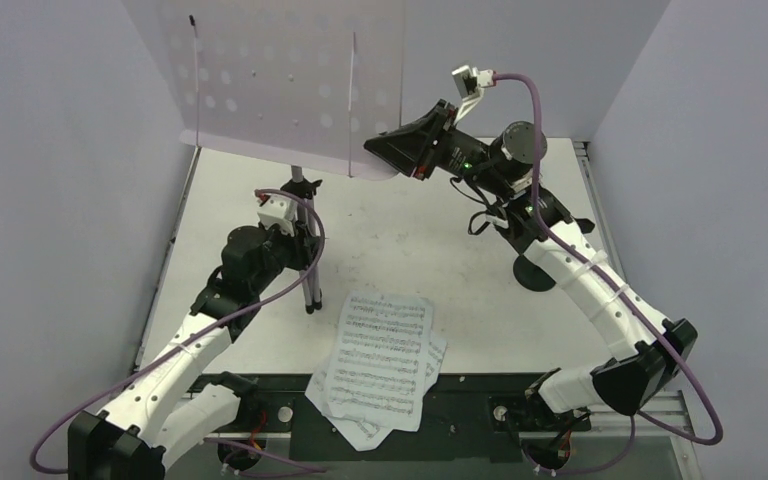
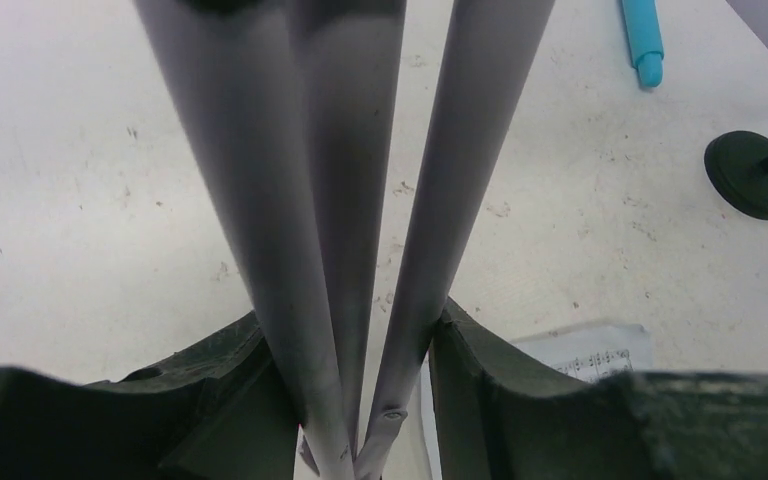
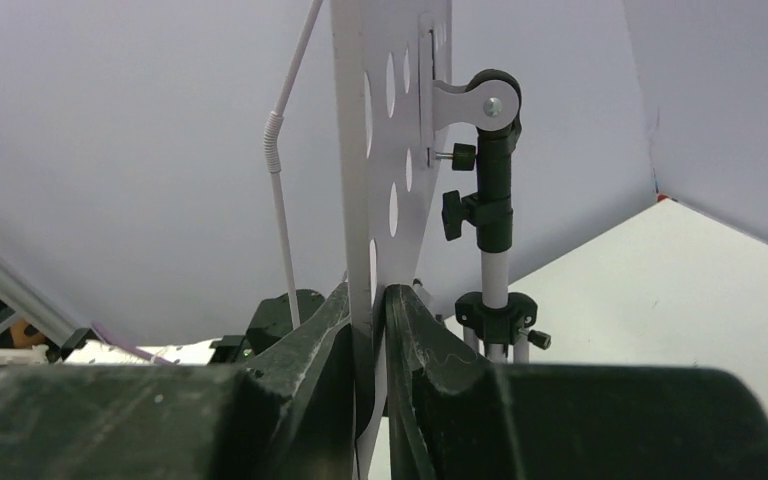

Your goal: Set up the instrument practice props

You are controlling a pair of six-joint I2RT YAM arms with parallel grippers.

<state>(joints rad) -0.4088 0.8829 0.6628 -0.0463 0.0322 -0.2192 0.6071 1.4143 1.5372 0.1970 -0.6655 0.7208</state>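
The lilac music stand is at the back left; its perforated desk (image 1: 280, 90) is upright and its tripod legs (image 1: 307, 250) are held above the table. My left gripper (image 2: 360, 400) is shut on the stand's legs (image 2: 290, 200). My right gripper (image 3: 370, 330) is shut on the desk's lower right edge (image 3: 360, 180), also seen from above (image 1: 390, 150). White sheet-music pages (image 1: 380, 360) lie at the near middle. The turquoise toy microphone (image 2: 642, 40) lies far off. The black mic stand's round base (image 2: 750, 175) shows beside my right arm (image 1: 535, 272).
Grey walls close the table at the back and both sides. A dark strip (image 1: 460, 405) runs along the near edge under the pages. The stand's black clamp and knobs (image 3: 490, 190) sit behind the desk.
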